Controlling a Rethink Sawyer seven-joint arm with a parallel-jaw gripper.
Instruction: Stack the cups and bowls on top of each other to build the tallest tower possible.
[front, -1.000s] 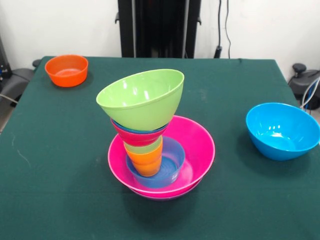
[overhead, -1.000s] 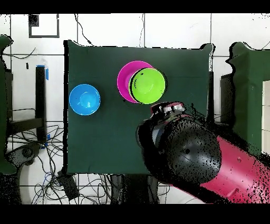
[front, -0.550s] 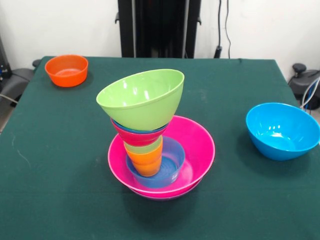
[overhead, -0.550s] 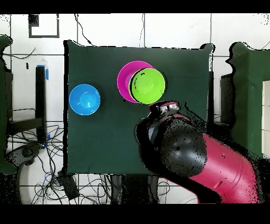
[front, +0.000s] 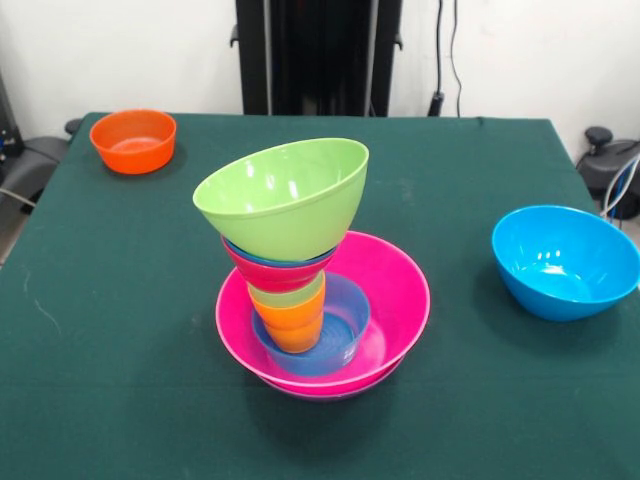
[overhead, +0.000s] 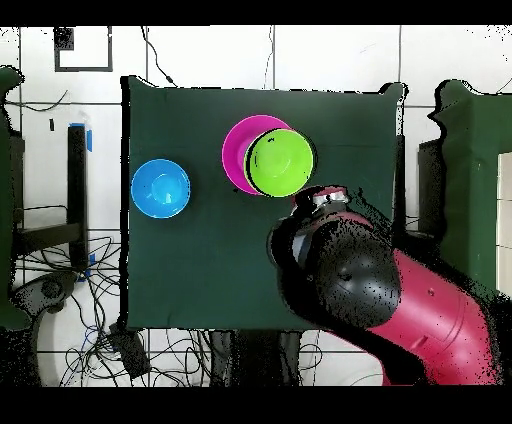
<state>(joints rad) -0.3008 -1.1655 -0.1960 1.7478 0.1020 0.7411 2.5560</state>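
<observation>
The tower stands mid-table in a wide pink bowl (front: 395, 290) with a purple bowl's rim (front: 330, 392) showing under it. Inside sits a light-blue bowl (front: 345, 320) holding the orange cup (front: 292, 328) and the light green cup (front: 290, 296). Above them come a red bowl (front: 275, 272), a dark-blue rim (front: 262, 256) and a tilted lime green bowl (front: 285, 200) on top. From overhead, the lime bowl (overhead: 280, 162) covers most of the pink bowl (overhead: 240, 145). My gripper (overhead: 325, 198) shows only overhead, just beside the tower, its state hidden by the arm.
A sky-blue bowl (front: 563, 260) stands alone at the right of the front view, and is also seen overhead (overhead: 160, 187). A small orange bowl (front: 133, 140) sits at the far left corner. The red and black arm (overhead: 370, 290) covers part of the table overhead.
In the overhead view the arm has shifted a little. The tower and loose bowls have not moved.
</observation>
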